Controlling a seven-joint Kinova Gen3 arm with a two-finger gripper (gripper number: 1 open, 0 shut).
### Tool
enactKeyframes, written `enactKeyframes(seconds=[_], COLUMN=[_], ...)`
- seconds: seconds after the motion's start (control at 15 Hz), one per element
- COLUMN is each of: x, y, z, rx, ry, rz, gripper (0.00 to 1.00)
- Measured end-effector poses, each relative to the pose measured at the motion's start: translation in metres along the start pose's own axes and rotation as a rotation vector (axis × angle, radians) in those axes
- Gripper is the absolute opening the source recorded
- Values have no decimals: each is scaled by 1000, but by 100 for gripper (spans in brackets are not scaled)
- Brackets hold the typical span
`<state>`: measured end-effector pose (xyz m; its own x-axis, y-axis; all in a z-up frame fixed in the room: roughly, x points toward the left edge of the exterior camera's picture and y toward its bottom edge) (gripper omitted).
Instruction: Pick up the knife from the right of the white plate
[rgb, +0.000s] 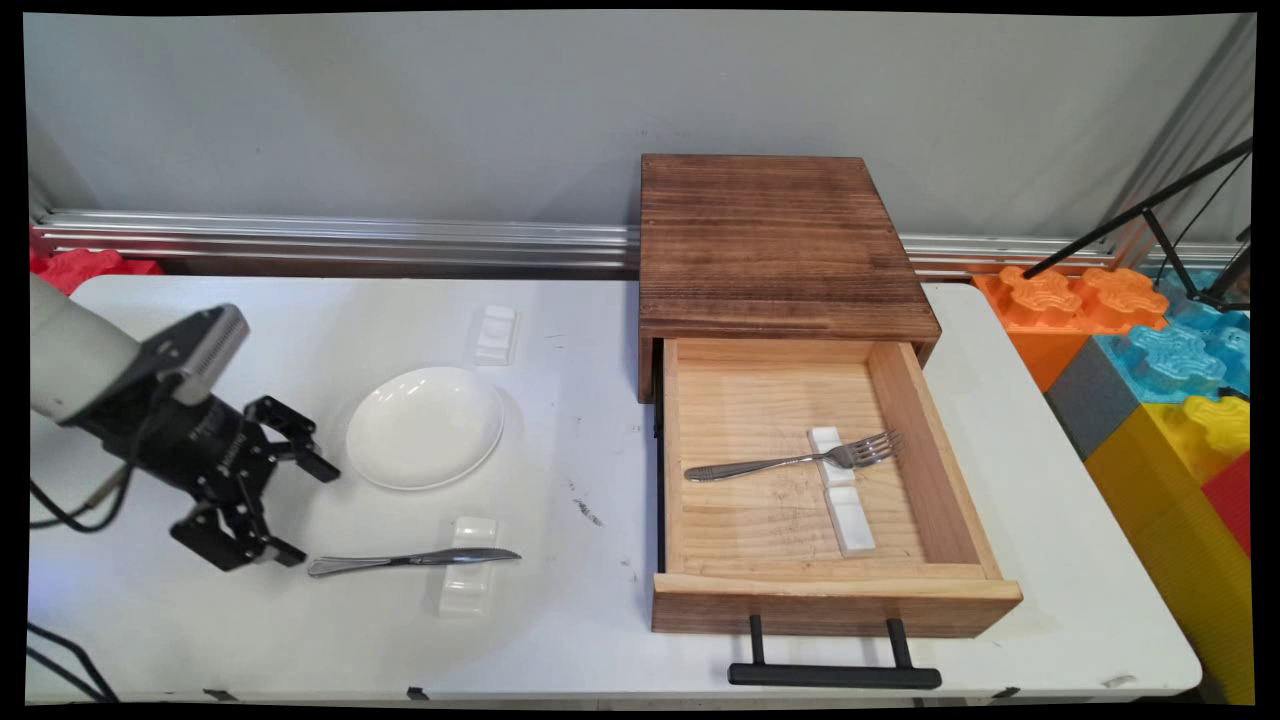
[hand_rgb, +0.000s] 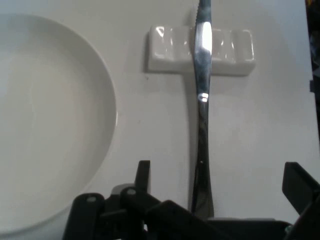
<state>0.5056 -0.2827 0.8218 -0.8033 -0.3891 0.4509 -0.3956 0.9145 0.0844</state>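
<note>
Main view: gripper (rgb: 290, 505) fingers spread, nothing held, just off the handle end of the knife (rgb: 412, 560), whose blade lies on a white rest (rgb: 467, 578). Plate (rgb: 424, 427) beside. Hand view: knife (hand_rgb: 202, 120) handle between fingers (hand_rgb: 144, 175), nearer the left one, untouched.

White arm (rgb: 70, 360), blk fingers (rgb: 300, 462), blk cables (rgb: 70, 515).

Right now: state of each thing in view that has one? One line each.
gripper: open, fingers either side of the knife handle, not closed on it
knife: flat on table, blade across a white rest
plate: upright, empty
drawer: pulled open
fork: in drawer, lying across a rest
spare rest: bare
</note>
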Motion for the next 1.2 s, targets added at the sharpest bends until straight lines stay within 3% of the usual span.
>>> enactKeyframes(seconds=[0.67, 1.2], x=[8, 12], y=[5, 6], z=[62, 85], rx=[32, 36], ry=[42, 52], rz=[40, 52], gripper=[100, 100])
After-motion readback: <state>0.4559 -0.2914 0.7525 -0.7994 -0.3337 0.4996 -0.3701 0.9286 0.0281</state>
